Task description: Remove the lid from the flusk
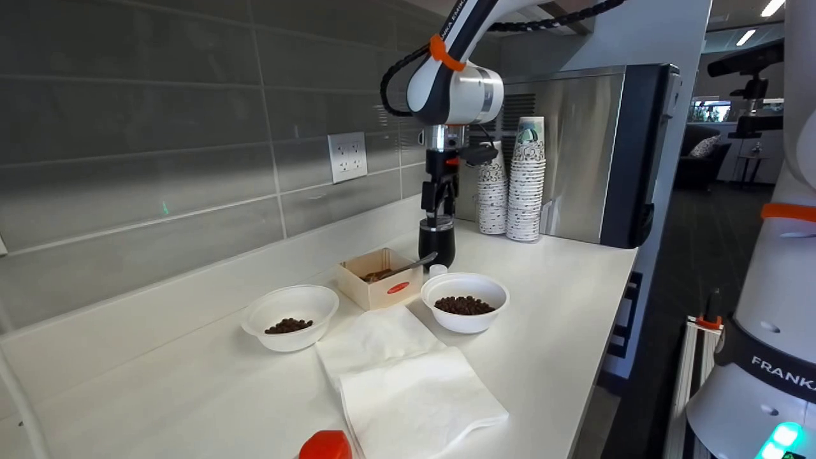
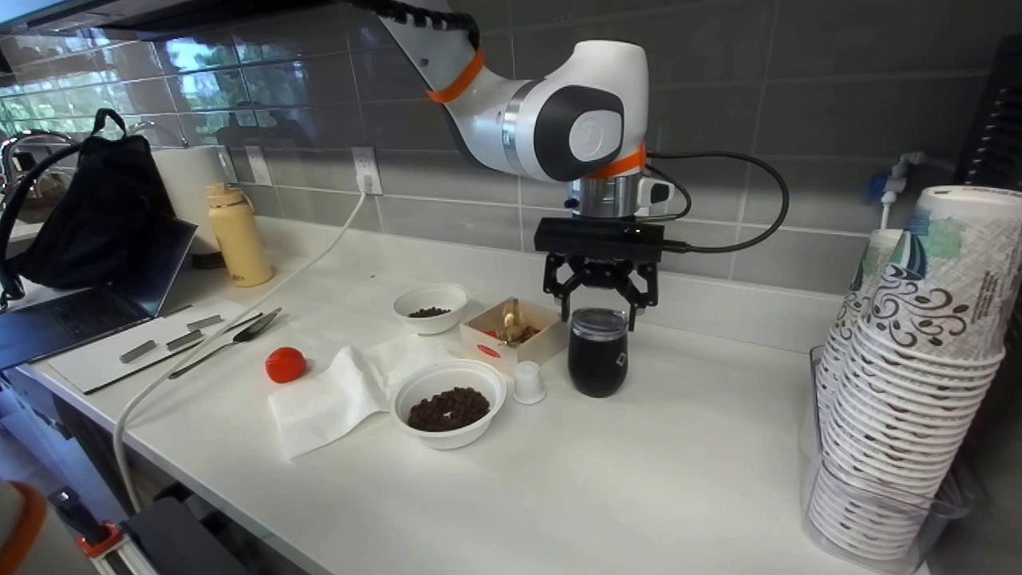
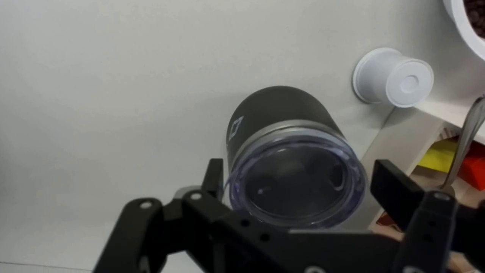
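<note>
The flusk is a short black tumbler standing upright on the white counter, seen in both exterior views and in the wrist view. The lid, clear and round with a small drinking hole, sits on its top and fills the middle of the wrist view. My gripper points down over the flusk. It is open, with one finger on each side of the lid in the wrist view. A gap shows at the right finger; the left finger is very close, and contact cannot be told.
A wooden box with a spoon stands close beside the flusk. A small white cup and a white bowl are near. Another bowl, napkins, and stacked paper cups stand farther off. A tiled wall is behind.
</note>
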